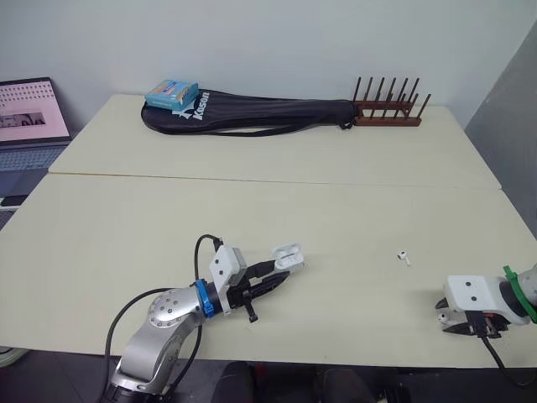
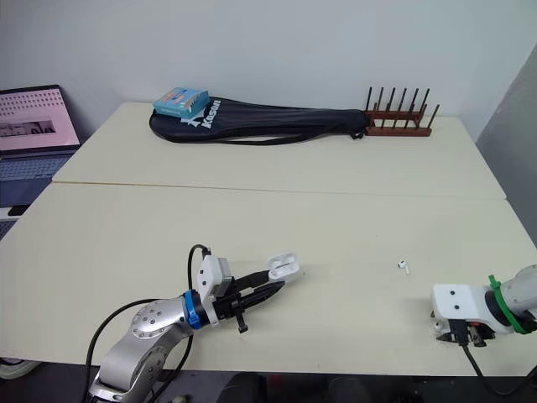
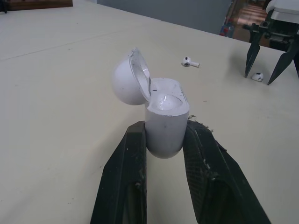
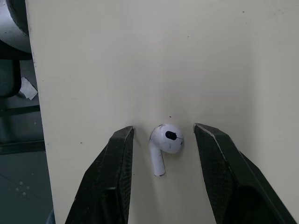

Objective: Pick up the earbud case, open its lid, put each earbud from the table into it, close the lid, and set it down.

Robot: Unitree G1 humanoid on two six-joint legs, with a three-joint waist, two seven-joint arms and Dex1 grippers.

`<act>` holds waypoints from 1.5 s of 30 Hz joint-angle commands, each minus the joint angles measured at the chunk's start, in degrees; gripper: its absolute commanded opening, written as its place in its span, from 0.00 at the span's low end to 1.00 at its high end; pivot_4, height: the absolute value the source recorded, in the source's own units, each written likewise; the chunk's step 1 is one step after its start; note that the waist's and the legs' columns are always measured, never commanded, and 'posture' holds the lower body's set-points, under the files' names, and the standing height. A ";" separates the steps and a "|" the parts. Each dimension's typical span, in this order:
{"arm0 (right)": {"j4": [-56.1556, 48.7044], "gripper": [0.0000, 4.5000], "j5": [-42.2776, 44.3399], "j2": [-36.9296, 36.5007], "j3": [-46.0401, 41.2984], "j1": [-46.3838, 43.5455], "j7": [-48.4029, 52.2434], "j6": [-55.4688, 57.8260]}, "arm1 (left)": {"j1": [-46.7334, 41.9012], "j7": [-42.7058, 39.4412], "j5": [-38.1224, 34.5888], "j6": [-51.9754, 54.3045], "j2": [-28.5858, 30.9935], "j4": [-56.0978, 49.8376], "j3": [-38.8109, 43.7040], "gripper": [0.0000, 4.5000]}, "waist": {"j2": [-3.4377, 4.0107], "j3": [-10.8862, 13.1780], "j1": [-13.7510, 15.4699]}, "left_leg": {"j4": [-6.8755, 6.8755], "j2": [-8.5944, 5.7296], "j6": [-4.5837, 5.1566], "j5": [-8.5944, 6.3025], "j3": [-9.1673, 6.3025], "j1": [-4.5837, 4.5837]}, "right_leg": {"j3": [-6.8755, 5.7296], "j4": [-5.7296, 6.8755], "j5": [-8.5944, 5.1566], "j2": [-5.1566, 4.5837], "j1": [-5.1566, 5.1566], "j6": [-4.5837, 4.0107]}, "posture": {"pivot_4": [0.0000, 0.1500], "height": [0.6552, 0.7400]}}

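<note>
The left gripper (image 1: 270, 284) clamps both fingers on the earbud case (image 3: 163, 123), its lid (image 3: 126, 81) hinged open, over the front part of the table (image 1: 252, 201). The right gripper (image 4: 163, 129) stands spread around one earbud (image 4: 167, 137) lying on the table, clear of it; the other earbud (image 1: 404, 257) lies between the two grippers
</note>
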 commanded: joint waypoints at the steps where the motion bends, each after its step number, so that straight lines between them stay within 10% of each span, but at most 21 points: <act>1: -5.57 0.47 -2.18 -2.09 -2.41 0.83 -2.13 7.93 | -0.06 0.13 -0.19 -0.20 0.24 -1.92 0.07 0.16 | 0.01 0.00 0.02 | 0.00 -0.01 0.00 0.00 0.00 0.00 | 0.00 0.00 0.00 0.00 0.00 0.00 | 1.00 0.44; 29: -14.76 0.47 -3.49 -1.36 2.81 0.48 -6.95 23.16 | 0.08 0.44 0.39 -0.44 -0.06 -1.47 -0.75 0.16 | -0.01 0.01 0.03 | 0.00 0.01 0.00 0.00 0.00 -0.02 | -0.01 0.00 -0.05 0.00 -0.03 0.08 | 1.00 0.44; 35: -14.94 0.10 -3.34 -0.89 2.92 0.40 -7.36 23.62 | 0.01 0.28 0.36 -0.46 -0.05 -1.35 -0.76 0.16 | -0.10 -0.05 -0.01 | 0.00 0.03 0.00 0.00 0.00 0.00 | -0.01 0.00 -0.05 0.01 -0.02 0.09 | 1.00 0.44; 45: -18.02 0.09 7.92 2.31 -2.94 -6.49 -4.55 30.14 | -2.09 -0.66 -0.30 -2.00 -1.09 0.41 -0.32 0.16 | -0.10 -0.04 -0.05 | 0.01 0.00 0.00 0.00 0.01 -0.01 | 0.01 0.00 -0.09 0.01 -0.04 0.15 | 1.00 0.44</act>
